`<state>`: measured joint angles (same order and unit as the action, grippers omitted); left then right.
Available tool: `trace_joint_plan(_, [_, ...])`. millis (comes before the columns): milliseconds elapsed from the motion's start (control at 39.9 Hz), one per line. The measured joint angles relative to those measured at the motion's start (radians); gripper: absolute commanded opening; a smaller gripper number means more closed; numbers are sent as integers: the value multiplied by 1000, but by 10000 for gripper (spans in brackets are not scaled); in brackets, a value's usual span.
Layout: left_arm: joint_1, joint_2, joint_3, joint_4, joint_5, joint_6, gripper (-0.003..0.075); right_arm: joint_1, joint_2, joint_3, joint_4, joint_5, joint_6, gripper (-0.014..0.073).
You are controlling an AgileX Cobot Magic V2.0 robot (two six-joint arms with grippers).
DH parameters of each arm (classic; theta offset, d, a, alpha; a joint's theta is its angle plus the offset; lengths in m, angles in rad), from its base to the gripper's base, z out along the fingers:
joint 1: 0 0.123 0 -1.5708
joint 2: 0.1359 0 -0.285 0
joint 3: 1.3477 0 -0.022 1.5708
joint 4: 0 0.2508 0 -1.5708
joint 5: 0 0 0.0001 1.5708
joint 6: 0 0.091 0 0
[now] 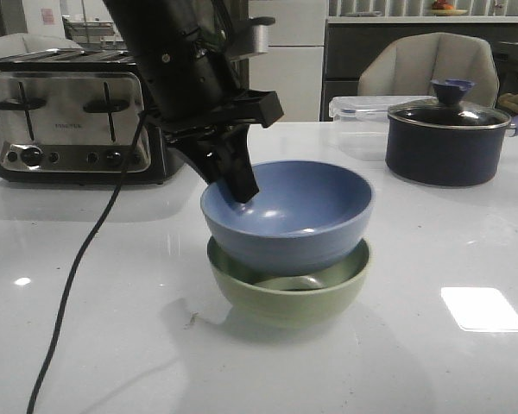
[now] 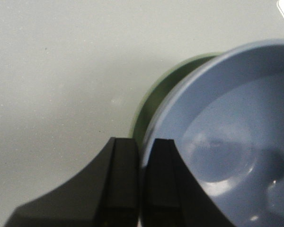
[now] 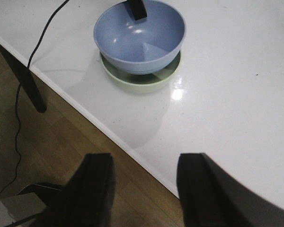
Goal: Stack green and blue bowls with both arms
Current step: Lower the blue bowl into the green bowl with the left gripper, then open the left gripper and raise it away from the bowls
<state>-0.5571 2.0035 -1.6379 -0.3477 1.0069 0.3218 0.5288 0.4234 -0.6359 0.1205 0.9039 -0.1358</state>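
The grey-blue bowl [image 1: 302, 216] rests inside the sage green bowl [image 1: 293, 297] near the middle of the white table, sitting a little high and tilted in it. My left gripper [image 1: 242, 185] comes down from the upper left and is shut on the blue bowl's left rim. In the left wrist view the rim of the blue bowl [image 2: 236, 142] runs between the two fingers of the left gripper [image 2: 142, 142], with the green bowl [image 2: 156, 99] showing beneath. My right gripper [image 3: 144, 161] is open and empty, over the table's front edge, well away from the blue bowl [image 3: 146, 42] and green bowl [image 3: 137, 82].
A chrome toaster [image 1: 65, 112] stands at the back left, behind the black cable [image 1: 78, 276] hanging from my left arm down to the front. A dark navy pot with a glass lid [image 1: 449, 138] and a clear plastic box [image 1: 358, 116] stand at the back right. The table edge [image 3: 109, 135] drops to wooden floor.
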Motion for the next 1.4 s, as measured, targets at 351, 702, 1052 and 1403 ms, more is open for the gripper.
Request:
trace_joint_plan(351, [0, 29, -6, 10, -2, -12, 104, 0, 0, 0, 0, 0, 0, 426])
trace_joint_plan(702, [0, 29, -6, -14, -2, -15, 360, 0, 0, 0, 0, 0, 0, 426])
trace_joint_plan(1052, [0, 24, -6, -44, -2, -15, 469, 0, 0, 0, 0, 0, 0, 426])
trace_joint_plan(1403, [-4, -253, 57, 12, -23, -12, 449, 0, 0, 0, 0, 0, 0, 426])
